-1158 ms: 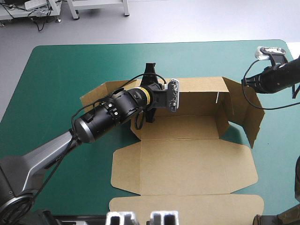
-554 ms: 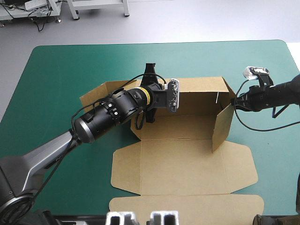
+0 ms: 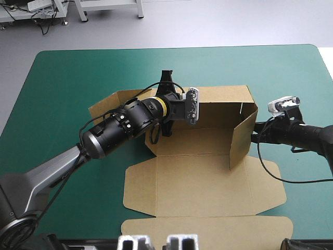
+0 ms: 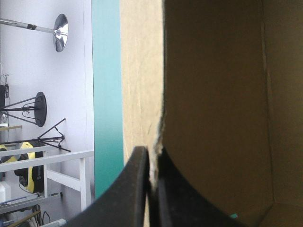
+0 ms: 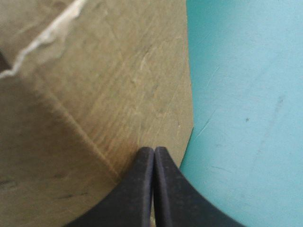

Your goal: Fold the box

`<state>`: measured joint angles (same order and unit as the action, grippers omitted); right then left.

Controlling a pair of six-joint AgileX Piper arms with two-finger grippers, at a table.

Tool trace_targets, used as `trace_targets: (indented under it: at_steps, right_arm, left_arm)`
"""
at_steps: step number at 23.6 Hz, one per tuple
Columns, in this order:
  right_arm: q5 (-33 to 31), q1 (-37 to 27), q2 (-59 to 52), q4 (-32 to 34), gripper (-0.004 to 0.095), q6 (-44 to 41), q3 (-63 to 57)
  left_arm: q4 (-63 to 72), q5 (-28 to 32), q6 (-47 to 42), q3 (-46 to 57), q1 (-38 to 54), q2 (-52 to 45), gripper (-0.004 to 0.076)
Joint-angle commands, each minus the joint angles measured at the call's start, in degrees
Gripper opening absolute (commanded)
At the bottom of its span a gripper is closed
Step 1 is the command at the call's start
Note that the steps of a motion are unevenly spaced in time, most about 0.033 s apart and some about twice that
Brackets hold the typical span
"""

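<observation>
The brown box (image 3: pixel 197 177) lies in the middle of the table with its back wall (image 3: pixel 221 107) raised. Its base and lid panels lie flat toward the table's front edge. My left gripper (image 3: pixel 174 107) is at the back wall's left end, shut on the board's edge. In the left wrist view the box's edge (image 4: pixel 142 94) runs between the left gripper's (image 4: pixel 152 160) fingers. The right side wall (image 3: pixel 240 139) stands upright, swung inward across the box's right end. My right gripper (image 3: pixel 254 136) is shut, its tip against that wall's outer face. In the right wrist view the right gripper (image 5: pixel 154 152) touches the brown board (image 5: pixel 94 94).
The front lid flap (image 3: pixel 208 228) reaches almost to the table's front edge. A loose side flap (image 3: pixel 106 107) sticks out raised left of the back wall. Teal-green cover (image 3: pixel 78 78) surrounds the box, and the table's right edge (image 3: pixel 325 67) is near my right arm.
My right gripper has moved from the far right toward the front and inward. The right side wall swung inward with it and now stands across the box's right end. The left arm held still.
</observation>
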<state>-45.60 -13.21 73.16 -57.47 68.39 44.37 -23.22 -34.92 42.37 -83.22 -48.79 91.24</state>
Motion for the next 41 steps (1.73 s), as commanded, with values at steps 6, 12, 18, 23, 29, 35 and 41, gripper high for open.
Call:
trace_targets:
  at_steps: [6, 12, 18, 23, 29, 35, 41]
  right_arm:
    - [-1.77, -0.44, -1.65, -1.84, -0.0003, 2.5, 1.77]
    - [-4.27, -0.44, -1.96, 1.43, 0.0225, -0.88, 2.0]
    - [-8.02, -0.44, -1.96, 1.64, 0.041, -2.8, 2.0]
    - [-9.76, -0.44, -1.96, 1.53, 0.0447, 0.52, 2.0]
    - [-7.74, -0.44, -1.7, -4.61, 0.0447, 9.57, 2.0]
    - [-8.24, -0.44, 0.15, -9.1, 0.0445, 16.22, 2.0]
    - [-7.89, -0.44, 2.76, -9.95, 0.0445, 17.3, 2.0]
  left_arm:
    - [2.28, 0.13, -1.26, -1.08, -0.61, -1.99, -0.0009]
    - [2.28, 0.09, -1.26, -1.08, -0.61, -1.99, -0.0009]
    - [2.28, -0.65, -1.42, -1.08, -0.61, -1.99, -0.0009]
    - [2.28, -0.8, -1.42, -1.08, -0.61, -1.99, -0.0009]
    - [2.28, -0.58, -1.42, -1.08, -0.61, -1.99, -0.0009]
    - [2.28, 0.53, -1.42, -1.08, -0.61, -1.99, -0.0009]
    - [2.28, 1.6, -1.42, -1.08, -0.61, -1.99, -0.0009]
